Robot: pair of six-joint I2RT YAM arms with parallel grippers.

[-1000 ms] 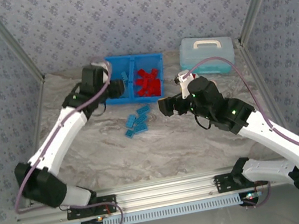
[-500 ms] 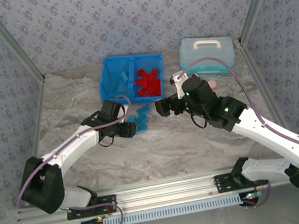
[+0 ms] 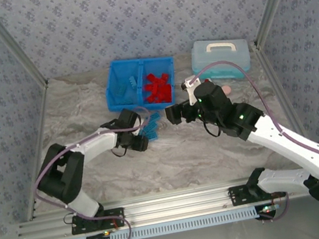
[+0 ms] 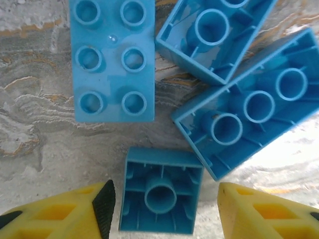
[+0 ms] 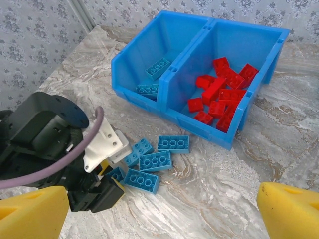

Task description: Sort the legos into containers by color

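Several loose light blue legos (image 3: pixel 150 127) (image 5: pixel 155 162) lie on the marble table in front of the bright blue bin (image 3: pixel 137 61) (image 5: pixel 164 74). Its right container holds red legos (image 3: pixel 157 87) (image 5: pixel 219 94); two blue legos (image 5: pixel 148 89) lie in its left one. My left gripper (image 3: pixel 141 140) (image 4: pixel 167 209) (image 5: pixel 107 184) is down at the near end of the pile. It is open, its jaws either side of a small square blue lego (image 4: pixel 160 191) lying hollow side up, with a gap on the right side. My right gripper (image 3: pixel 174 114) (image 5: pixel 162 204) hangs wide open above the table, right of the pile, holding nothing.
A pale blue lidded case (image 3: pixel 219 56) with a white handle stands at the back right, with a small pink-topped item (image 3: pixel 227 90) in front of it. Beside the square brick lie a studs-up blue brick (image 4: pixel 112 59) and two upturned ones (image 4: pixel 259 107). Patterned walls enclose the table.
My left arm has swung from over the bin's left compartment down to the loose blue bricks and lowered its jaws around the small square one. The right arm shifted slightly left, then held still.
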